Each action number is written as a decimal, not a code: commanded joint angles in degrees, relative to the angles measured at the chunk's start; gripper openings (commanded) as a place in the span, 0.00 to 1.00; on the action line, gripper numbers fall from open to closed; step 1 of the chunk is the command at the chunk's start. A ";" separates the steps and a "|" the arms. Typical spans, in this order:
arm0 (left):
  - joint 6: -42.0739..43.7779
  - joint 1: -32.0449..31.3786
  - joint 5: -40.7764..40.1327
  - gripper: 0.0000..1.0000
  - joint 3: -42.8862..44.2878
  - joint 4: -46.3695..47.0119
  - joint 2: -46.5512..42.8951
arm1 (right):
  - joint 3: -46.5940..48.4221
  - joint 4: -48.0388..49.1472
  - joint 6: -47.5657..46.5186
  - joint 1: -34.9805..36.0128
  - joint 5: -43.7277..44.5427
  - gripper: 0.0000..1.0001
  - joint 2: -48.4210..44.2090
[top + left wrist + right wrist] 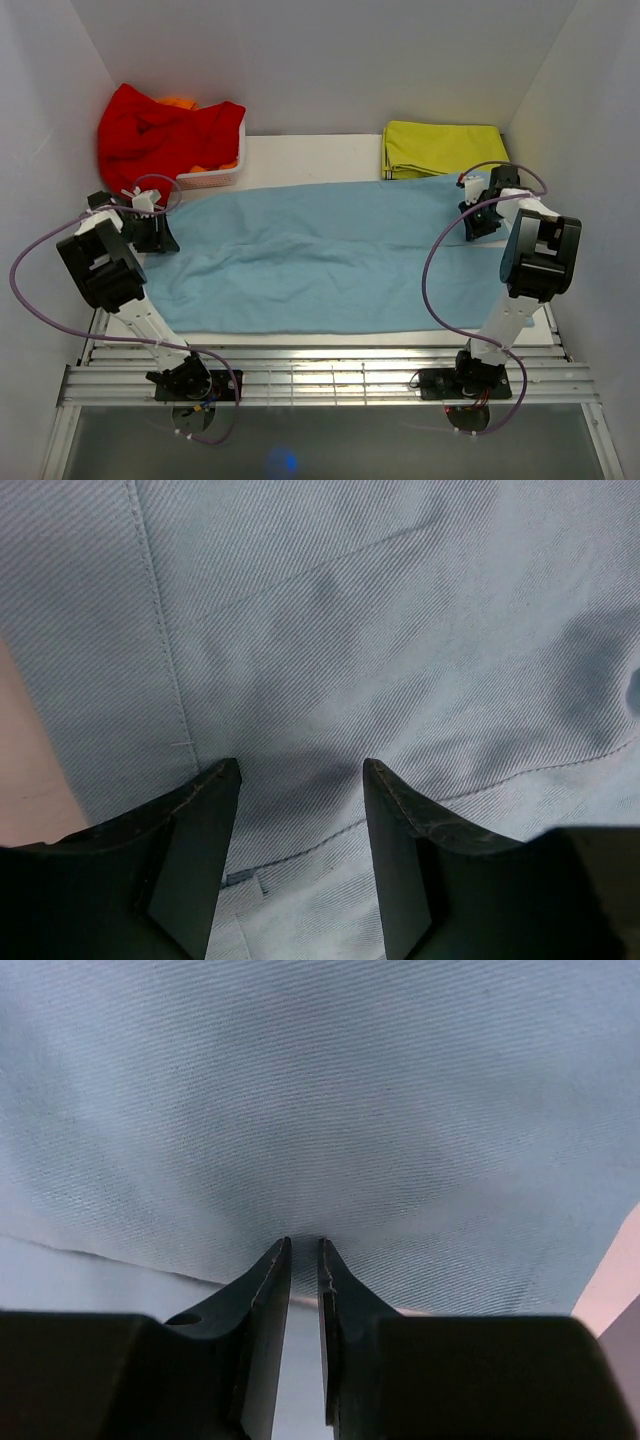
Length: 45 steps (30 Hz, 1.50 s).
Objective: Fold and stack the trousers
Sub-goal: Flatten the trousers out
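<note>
Because a fold likely needs both ends lifted together, the trousers [320, 250] lie spread flat on the worktop [310, 152], running from 9 to 3 o'clock. The left gripper [300, 770], at 9 o'clock, holds its jaws wide over a stitched seam. The right gripper [305, 1242], at 3 o'clock, has jaws narrowed to a slit, apparently holding nothing. The folded yellow-green cloth [440, 148] at 1 o'clock probably marks the stack.

One pair of trousers [320, 255], one yellow-green cloth [440, 148], one red garment [150, 130], one basket [215, 179], two arms [105, 265] [535, 260].
</note>
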 commanded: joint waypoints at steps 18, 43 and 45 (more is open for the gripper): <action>8.95 0.38 7.79 0.65 12.44 -10.23 -4.11 | 18.81 -24.59 -11.02 -3.37 -9.88 0.21 -1.85; -24.81 -6.48 -12.51 0.72 23.42 22.40 10.57 | 17.77 -15.19 -2.57 -0.38 -8.84 0.21 7.83; -21.48 -6.39 -11.20 0.72 29.76 13.12 15.73 | 17.33 -15.71 -3.27 -0.38 -7.01 0.21 8.35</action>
